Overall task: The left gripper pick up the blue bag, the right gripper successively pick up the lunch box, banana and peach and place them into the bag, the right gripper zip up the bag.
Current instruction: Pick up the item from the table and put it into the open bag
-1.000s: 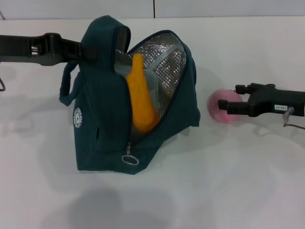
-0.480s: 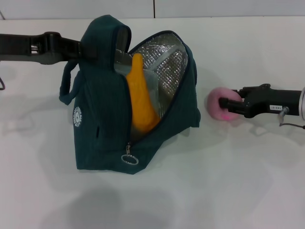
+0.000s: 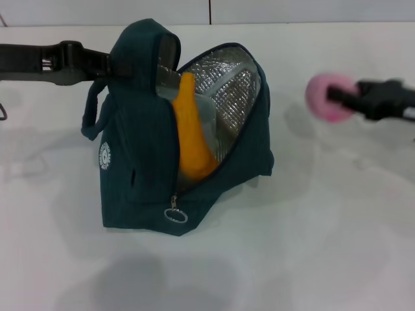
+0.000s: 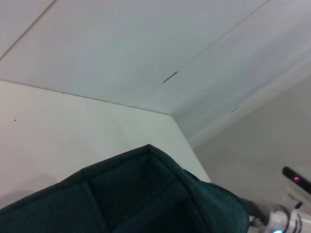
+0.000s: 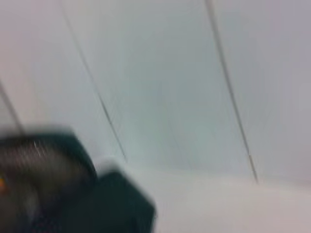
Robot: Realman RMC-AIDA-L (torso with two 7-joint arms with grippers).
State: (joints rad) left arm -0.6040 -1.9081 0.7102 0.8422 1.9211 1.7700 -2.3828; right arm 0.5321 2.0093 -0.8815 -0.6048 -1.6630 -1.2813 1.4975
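Note:
The blue bag (image 3: 139, 168) stands on the white table, its mouth wide open and the silver lining (image 3: 230, 87) showing. My left gripper (image 3: 115, 65) is shut on the bag's top flap from the left. A yellow banana (image 3: 191, 139) stands upright inside, with a grey edge of the lunch box (image 3: 209, 120) behind it. To the right of the bag, my right gripper (image 3: 342, 98) is shut on the pink peach (image 3: 324, 97), held above the table. The left wrist view shows the bag's fabric (image 4: 146, 194), with the table and wall beyond. In the right wrist view the bag (image 5: 63, 189) is a dark blur.
A metal zip-pull ring (image 3: 175, 216) hangs at the low front end of the bag's opening. A loop handle (image 3: 93, 120) droops on the bag's left side. White table (image 3: 311, 246) surrounds the bag, and a wall rises behind it.
My right gripper closed on the peach, then lifted it up and slightly to the right, off the table. The bag and left arm have stayed in place.

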